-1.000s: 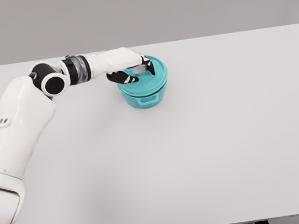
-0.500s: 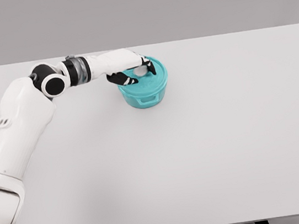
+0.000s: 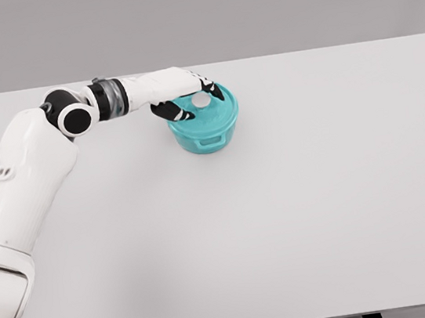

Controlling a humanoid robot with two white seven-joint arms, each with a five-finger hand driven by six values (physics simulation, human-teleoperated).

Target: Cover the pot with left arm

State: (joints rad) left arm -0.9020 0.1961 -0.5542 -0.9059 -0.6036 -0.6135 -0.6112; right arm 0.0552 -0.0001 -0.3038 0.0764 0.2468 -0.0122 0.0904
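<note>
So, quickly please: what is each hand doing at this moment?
Left hand: over the teal lid on the pot; grasp on the white knob cannot be told.
Right hand: not in view.

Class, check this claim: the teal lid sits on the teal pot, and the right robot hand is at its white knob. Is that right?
Not quite. The head view shows the left robot hand at the white knob; its arm enters from the left. The teal lid does sit on the teal pot.

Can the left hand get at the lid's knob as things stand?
Probably yes. The left hand is already over the teal lid that sits on the pot, its fingers spread beside the white knob. Nothing else on the table is in the way.
</note>
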